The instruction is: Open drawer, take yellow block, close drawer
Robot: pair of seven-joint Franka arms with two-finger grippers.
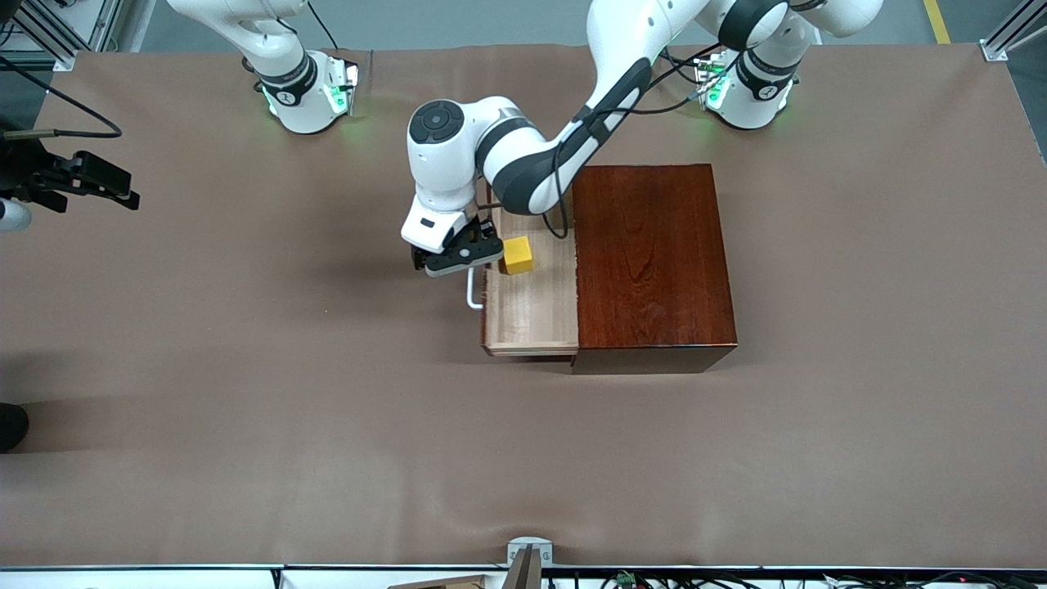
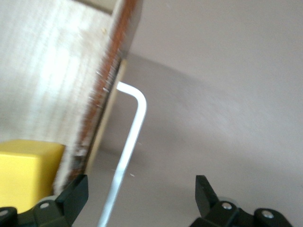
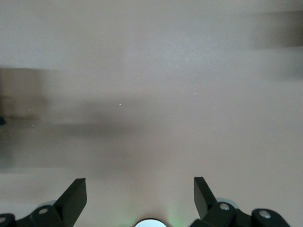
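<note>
Brown table point(image 1: 245, 368) — left gripper point(image 1: 458, 255) spread wide over drawer point(image 1: 532, 319) handle point(image 1: 473, 293), empty — right gripper point(image 3: 140, 198) spread, waiting.

My arms are glossy white w/ dark grey joint bands; the left arm point(image 1: 523, 155) has a round dark cap at the wrist and black cables looping off its forearm. Both bases glow green at the collar, each w/ a dark ring and a small white mark. My left gripper point(image 2: 142, 198) and right gripper point(image 3: 140, 198) have matte black angular fingers w/ silver screws at the roots.
</note>
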